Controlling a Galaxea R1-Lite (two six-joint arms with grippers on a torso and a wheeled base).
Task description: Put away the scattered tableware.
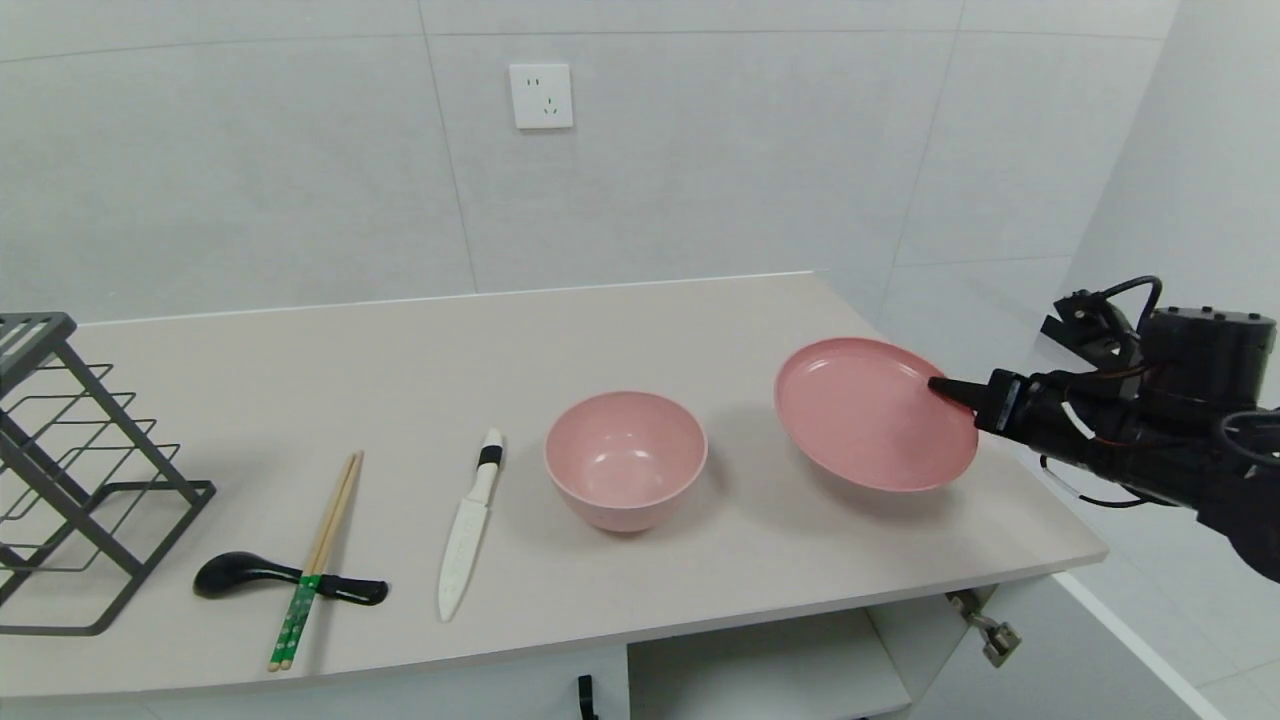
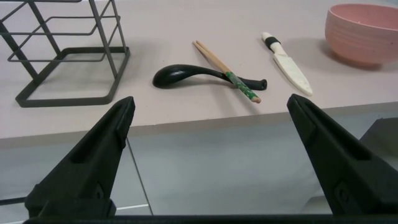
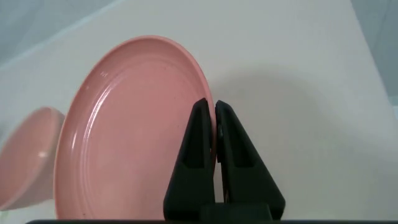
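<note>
A round pink plastic plate (image 1: 870,415) (image 3: 137,124) is held at the right end of the pale countertop (image 1: 400,340), tilted so that its hollow faces left and upward. Its right rim is pinched between the two black fingers of the right gripper (image 1: 940,385) (image 3: 210,106), which are pressed together on the rim from either side. A shadow is cast beneath the plate; whether its lower edge touches the counter cannot be told.

Just left of the plate, and apart from it, a round pink bowl (image 1: 625,460) (image 2: 364,31) (image 3: 25,155) is seen standing upright. Left of the bowl a white knife with a black band on its handle (image 1: 470,525) (image 2: 286,55) is laid flat, its tip pointing towards the near edge. Farther left, a pair of wooden chopsticks with green ends (image 1: 318,555) (image 2: 227,70) is laid across the handle of a black spoon (image 1: 235,575) (image 2: 177,74), whose ladle end points left. At the far left a dark grey wire dish rack (image 1: 60,470) (image 2: 68,56) is stood on the counter.

The left gripper (image 2: 211,102) is held off the near edge of the counter, above the level of its top, with its fingers spread wide and nothing between them.

A white wall socket (image 1: 541,96) is set in the tiled wall behind.
</note>
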